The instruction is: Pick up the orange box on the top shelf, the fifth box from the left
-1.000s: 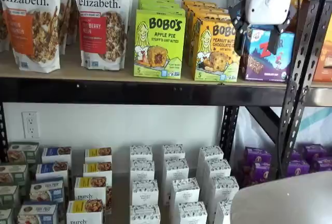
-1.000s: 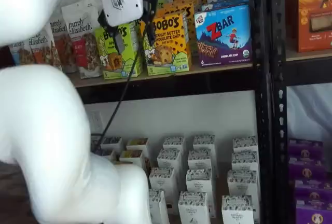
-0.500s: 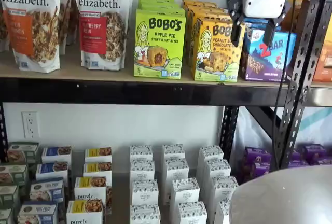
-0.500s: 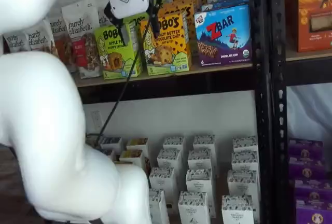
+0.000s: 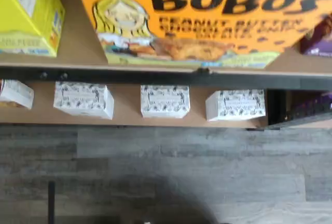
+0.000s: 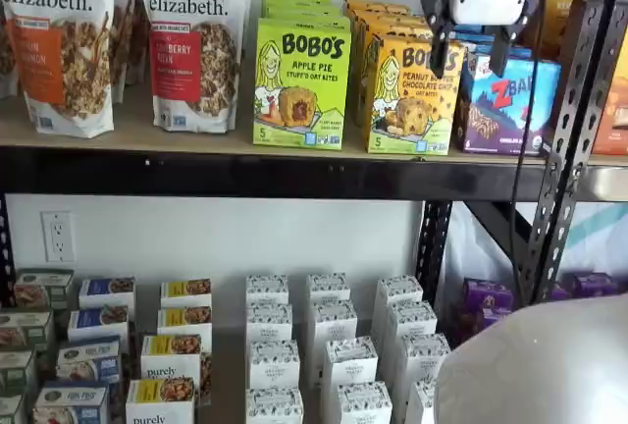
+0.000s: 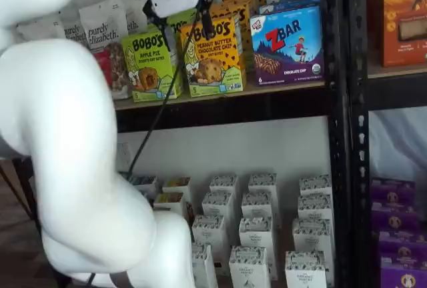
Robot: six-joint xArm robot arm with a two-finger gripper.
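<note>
Up on the top shelf (image 6: 196, 144), going left to right, two purely elizabeth granola bags (image 6: 193, 41) stood at about nine o'clock from the lime-green Apple Pie box (image 6: 300, 83). At three o'clock of that box, just beside it, stood the orange box (image 6: 408, 95), upright at the shelf's front edge, its face filling much of the wrist view (image 5: 207, 19). The gripper (image 6: 469, 43) hung in front of the shelf at roughly one o'clock from the orange box, its two black fingers (image 6: 438, 46) parted with a plain gap between them and grasping nothing; one finger overlapped the carton's upper right corner, the other the blue ZBar box (image 6: 504, 105) at three o'clock. Small white cartons (image 6: 329, 331) sat on the lower level at six o'clock.
</note>
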